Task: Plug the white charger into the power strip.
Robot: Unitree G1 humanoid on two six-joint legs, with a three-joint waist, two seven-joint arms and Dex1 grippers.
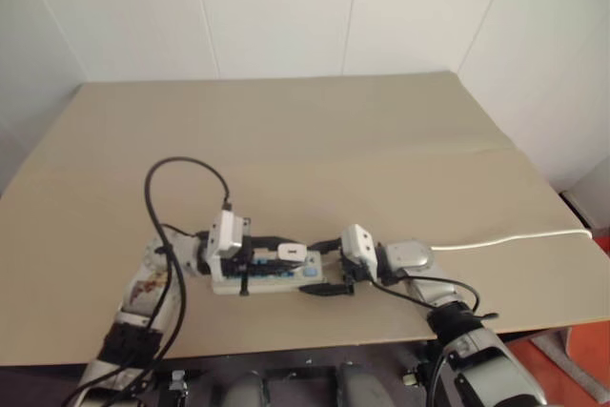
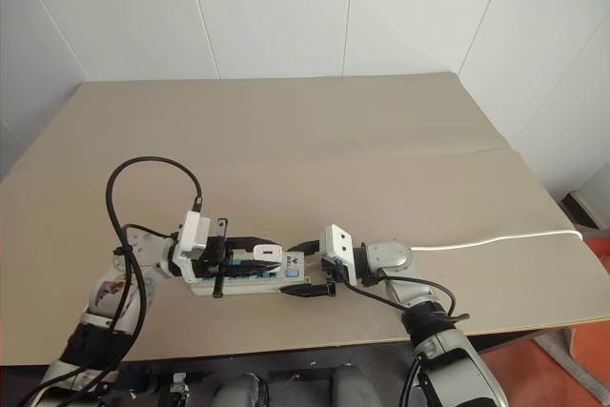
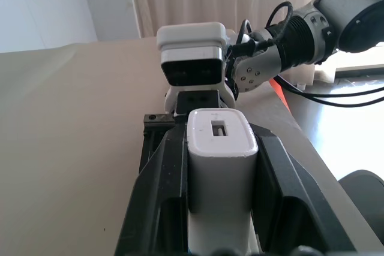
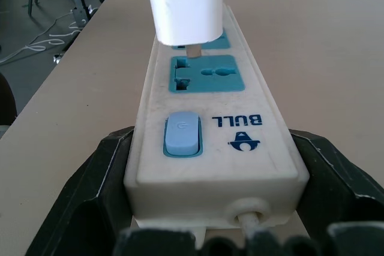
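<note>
The power strip [image 4: 210, 142] lies near the table's front edge, with blue outlets and a blue switch [image 4: 181, 133] on its face. My right gripper [image 1: 320, 269] is shut on the strip's cord end, one black finger [image 4: 96, 196] on each long side. The white charger [image 3: 219, 148] sits between the black fingers of my left gripper [image 1: 286, 255], which is shut on it. In the right wrist view the charger [image 4: 186, 4] hangs just over the outlet nearest the switch. A metal prong [image 4: 193, 50] shows under it, and its body stands a little above the strip's face.
The strip's thin white cord [image 1: 505, 238] trails right across the tan table [image 1: 315, 140] to its edge. A black cable [image 1: 181, 164] loops above my left arm. White walls close the far side, and the table's front edge runs just below the strip.
</note>
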